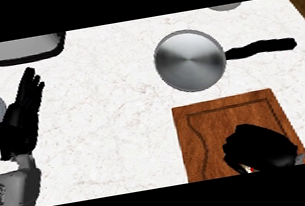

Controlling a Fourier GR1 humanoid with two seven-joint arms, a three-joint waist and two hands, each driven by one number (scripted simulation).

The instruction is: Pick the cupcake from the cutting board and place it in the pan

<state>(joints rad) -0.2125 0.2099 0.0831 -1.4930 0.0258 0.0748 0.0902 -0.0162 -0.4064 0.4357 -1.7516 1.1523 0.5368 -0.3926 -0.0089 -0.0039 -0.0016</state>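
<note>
Hiding cupcake (251, 170) under curled R robot hand (261, 150)

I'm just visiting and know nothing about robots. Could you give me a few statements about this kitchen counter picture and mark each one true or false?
1. The pan holds a cupcake. False: it is empty.
2. The right hand is curled over the near end of the cutting board. True.
3. The left hand grips the pan's handle. False: it rests open at the left side.
4. The pan's black handle points right. True.
5. The cutting board lies beyond the pan. False: it is nearer the robot.
</note>
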